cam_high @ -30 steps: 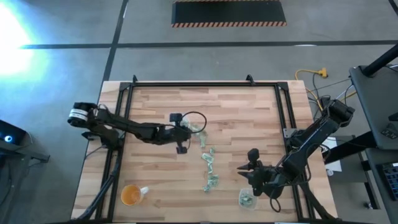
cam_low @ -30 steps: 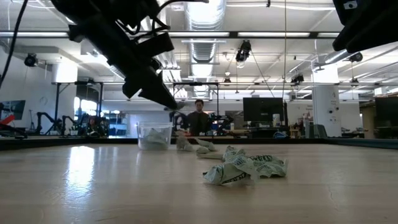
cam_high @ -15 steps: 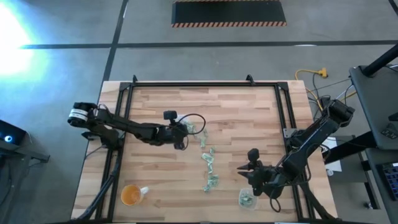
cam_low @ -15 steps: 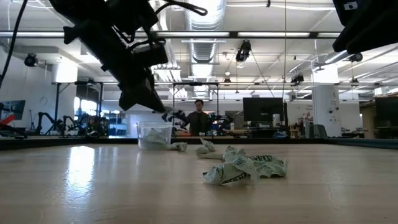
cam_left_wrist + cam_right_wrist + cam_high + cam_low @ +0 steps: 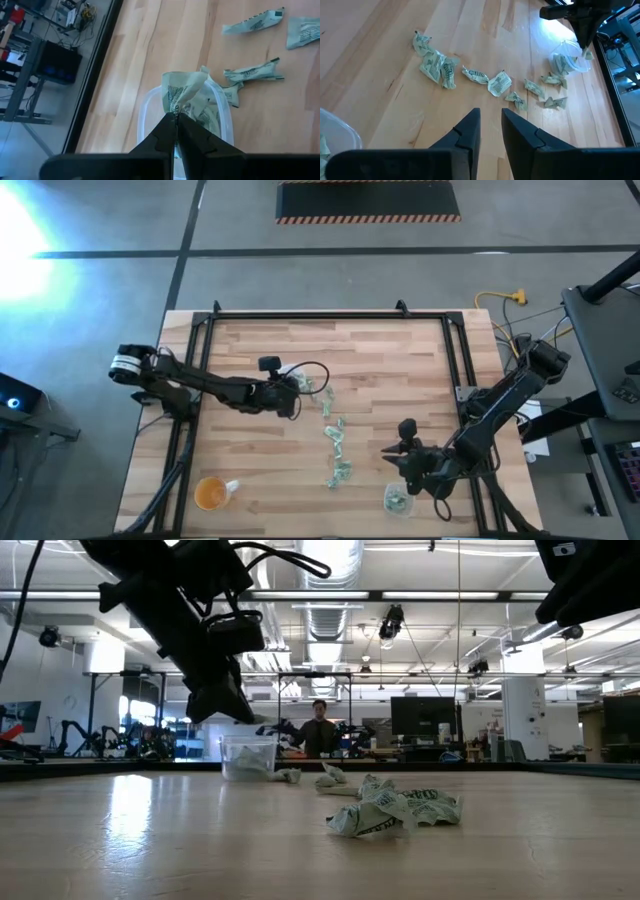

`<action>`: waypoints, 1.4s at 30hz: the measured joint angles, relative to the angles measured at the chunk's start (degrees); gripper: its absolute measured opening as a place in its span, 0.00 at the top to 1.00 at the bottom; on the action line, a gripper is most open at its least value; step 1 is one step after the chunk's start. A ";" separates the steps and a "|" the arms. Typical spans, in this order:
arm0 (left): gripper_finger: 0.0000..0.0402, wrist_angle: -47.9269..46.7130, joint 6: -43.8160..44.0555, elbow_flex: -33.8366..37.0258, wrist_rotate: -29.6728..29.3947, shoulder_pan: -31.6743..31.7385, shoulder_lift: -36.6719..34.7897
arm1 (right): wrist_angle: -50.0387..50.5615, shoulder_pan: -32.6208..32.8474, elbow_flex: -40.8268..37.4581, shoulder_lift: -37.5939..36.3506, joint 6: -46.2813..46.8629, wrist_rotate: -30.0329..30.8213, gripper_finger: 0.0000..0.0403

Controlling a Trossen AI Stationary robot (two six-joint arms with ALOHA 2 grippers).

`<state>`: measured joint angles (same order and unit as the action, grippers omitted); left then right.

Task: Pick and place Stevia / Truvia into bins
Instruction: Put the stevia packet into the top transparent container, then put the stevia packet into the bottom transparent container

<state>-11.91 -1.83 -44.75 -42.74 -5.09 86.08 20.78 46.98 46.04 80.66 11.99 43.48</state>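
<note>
On the wooden bench (image 5: 390, 360), we take the trail of loose packets (image 5: 337, 447) as our landmark. Nearest us, beside its near end, our right tool (image 5: 407, 463) hovers with fingers parted, holding nothing, next to a clear bin (image 5: 397, 499) containing packets. At the trail's far end, our left tool (image 5: 176, 120) pinches one packet (image 5: 181, 91) closed above the other bin (image 5: 150, 107).
</note>
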 joint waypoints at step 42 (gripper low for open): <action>0.77 -1.17 0.04 -0.55 0.02 -0.41 -1.03 | -22.94 -19.78 1.81 14.06 -9.56 -34.69 0.76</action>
<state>-13.08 -1.78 -45.30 -42.72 -5.50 85.06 -2.16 27.20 47.85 94.72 2.43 8.80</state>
